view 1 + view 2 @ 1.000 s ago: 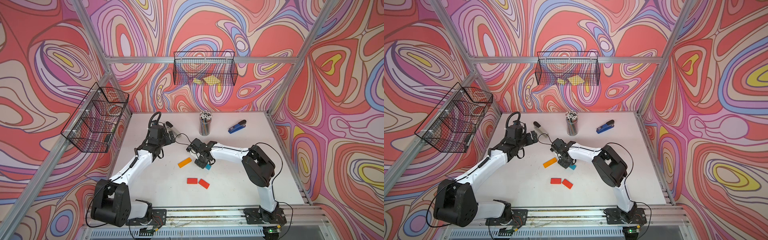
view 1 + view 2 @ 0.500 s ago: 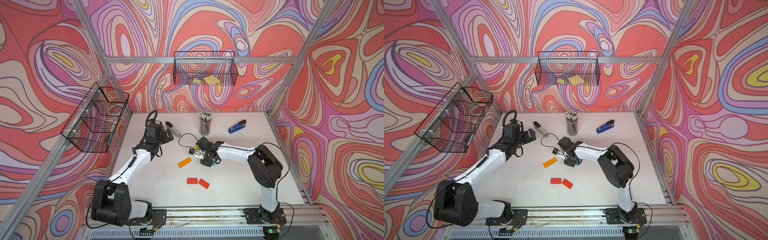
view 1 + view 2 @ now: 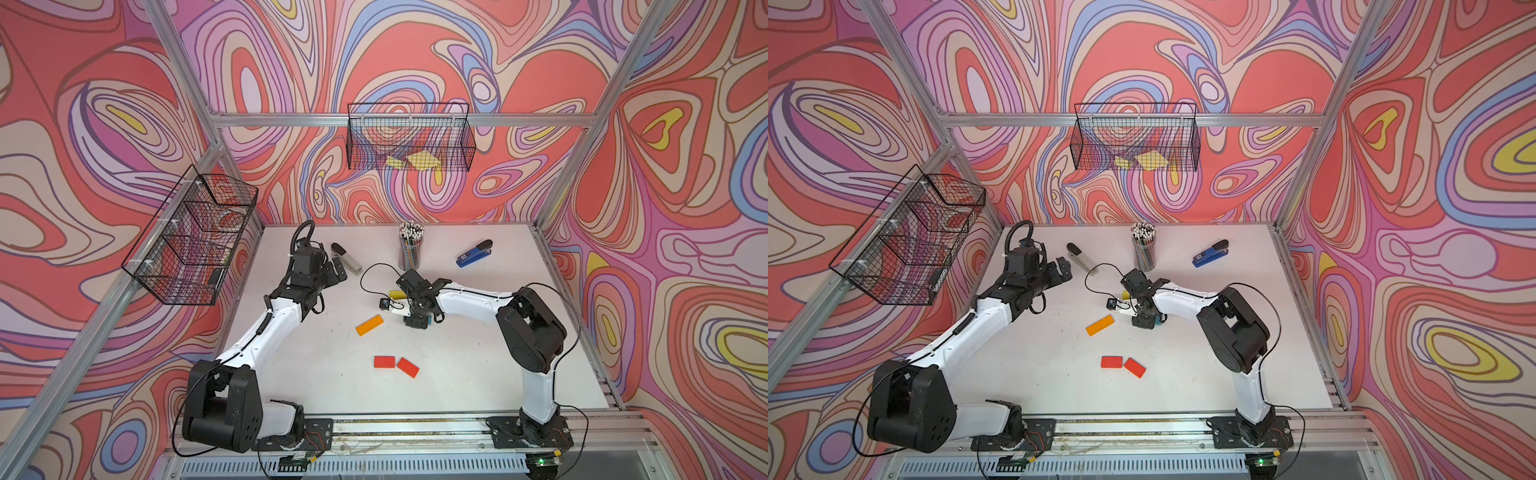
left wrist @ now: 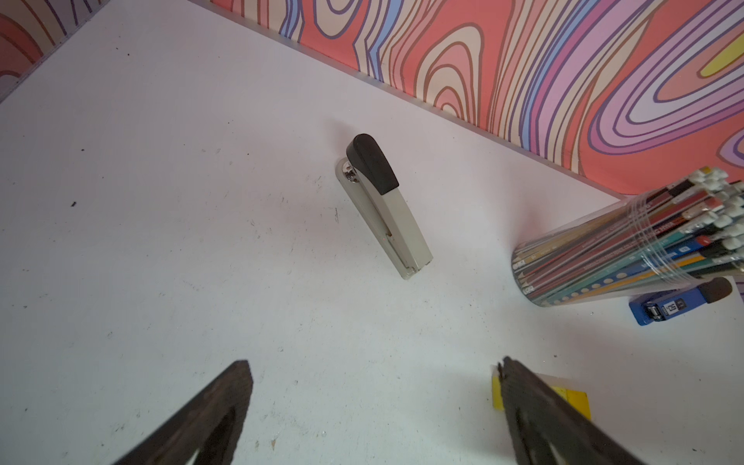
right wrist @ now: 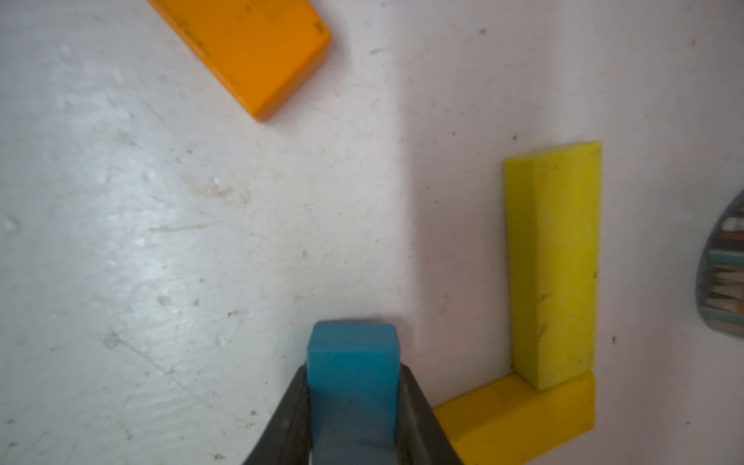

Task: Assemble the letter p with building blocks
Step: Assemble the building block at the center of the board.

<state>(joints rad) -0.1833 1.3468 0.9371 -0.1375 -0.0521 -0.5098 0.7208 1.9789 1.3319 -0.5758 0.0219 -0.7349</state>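
My right gripper (image 5: 353,374) is shut on the teal-blue block (image 5: 352,350), low over the table (image 3: 478,374) near its middle. Two yellow blocks (image 5: 553,261) (image 5: 519,418) lie beside it, touching in an L. In the top views the right gripper (image 3: 415,322) (image 3: 1144,323) covers most of them; one yellow end (image 3: 396,294) shows. The orange block (image 3: 369,324) (image 5: 249,52) lies loose to the left. Two red blocks (image 3: 384,362) (image 3: 408,367) lie nearer the front. My left gripper (image 4: 374,370) (image 3: 336,270) hangs open and empty at the back left.
A grey stapler (image 3: 349,259) (image 4: 386,213) lies just beyond the left gripper. A clear cup of pencils (image 3: 410,247) and a blue stapler (image 3: 473,252) stand at the back. Wire baskets hang on the back wall (image 3: 409,137) and left wall (image 3: 191,241).
The right gripper has carried the teal-blue block a little right, away from the orange block. The left arm has barely moved.
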